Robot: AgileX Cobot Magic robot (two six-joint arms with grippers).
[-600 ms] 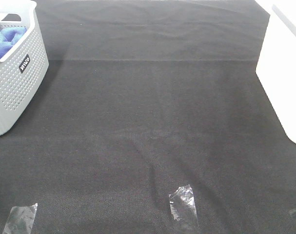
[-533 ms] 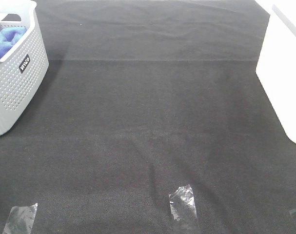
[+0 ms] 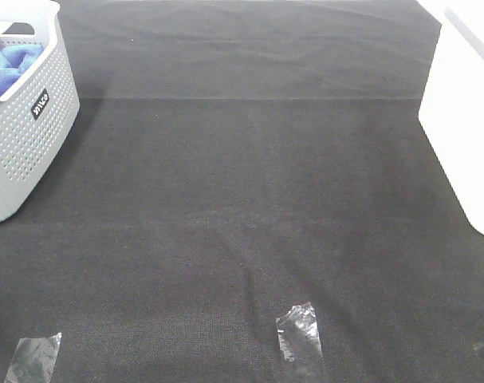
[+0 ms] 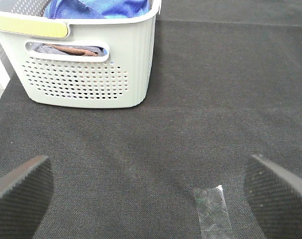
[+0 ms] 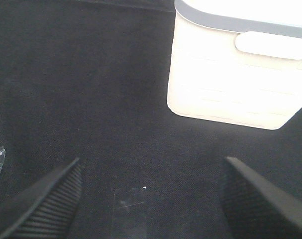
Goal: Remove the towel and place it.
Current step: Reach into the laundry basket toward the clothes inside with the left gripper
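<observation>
The blue towel (image 3: pixel 10 62) lies bunched inside the grey perforated basket (image 3: pixel 30 136) at the far left of the exterior view. It also shows in the left wrist view (image 4: pixel 98 7), above the basket's wall (image 4: pixel 86 77). My left gripper (image 4: pixel 148 191) is open and empty, high over the black mat, some way short of the basket. My right gripper (image 5: pixel 148 199) is open and empty over the mat, facing the white bin (image 5: pixel 240 69). Neither gripper shows in the exterior view.
A white bin (image 3: pixel 465 120) stands at the right edge. A black cloth mat (image 3: pixel 249 183) covers the table. Clear tape patches (image 3: pixel 299 331) lie near the front edge. Something brown (image 4: pixel 66 49) shows through the basket's handle slot.
</observation>
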